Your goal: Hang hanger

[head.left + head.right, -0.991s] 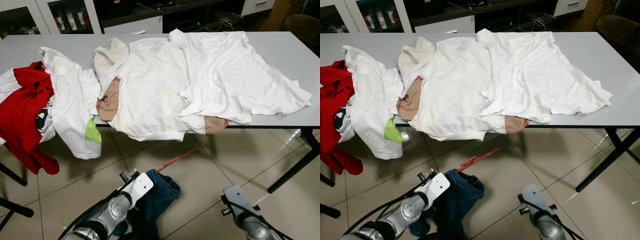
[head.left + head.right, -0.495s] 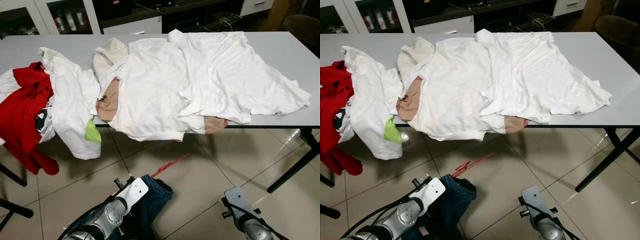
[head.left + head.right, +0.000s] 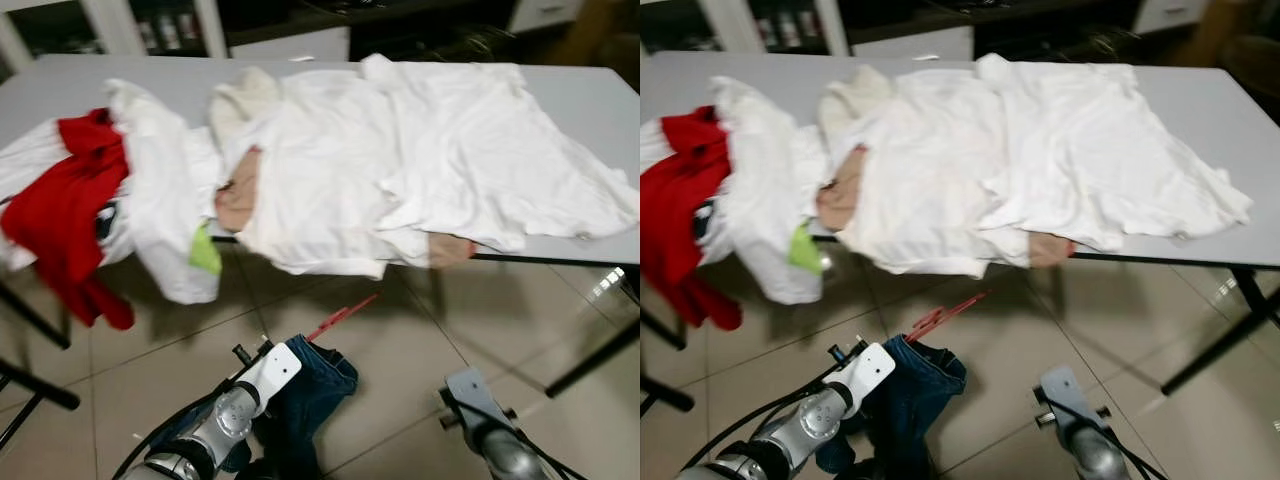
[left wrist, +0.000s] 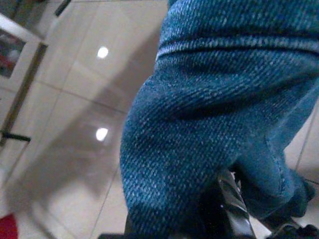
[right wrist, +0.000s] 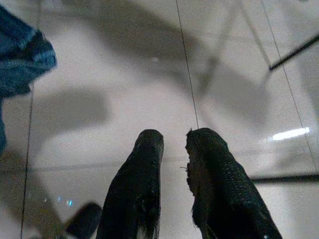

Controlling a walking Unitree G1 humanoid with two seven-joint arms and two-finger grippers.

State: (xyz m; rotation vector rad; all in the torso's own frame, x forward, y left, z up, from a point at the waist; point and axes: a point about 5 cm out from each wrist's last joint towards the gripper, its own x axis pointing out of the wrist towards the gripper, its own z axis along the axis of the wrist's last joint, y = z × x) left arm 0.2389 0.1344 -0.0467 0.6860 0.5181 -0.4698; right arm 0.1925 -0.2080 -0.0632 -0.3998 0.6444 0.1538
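A: Head view: left gripper (image 3: 262, 352) low w/ jeans (image 3: 312, 385) on red hanger (image 3: 342, 317); clamp can't tell. Right gripper (image 5: 175, 144) nearly shut, empty.
B: Carry step prob; next needs a rail.

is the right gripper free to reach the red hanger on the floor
Probably yes: the right gripper holds nothing and only bare floor tiles lie between it and the red hanger; the jeans hang to its left.

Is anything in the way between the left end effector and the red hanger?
The blue jeans hang bunched at the left end effector, covering most of the red hanger, which pokes out beyond them. No rail is visible.
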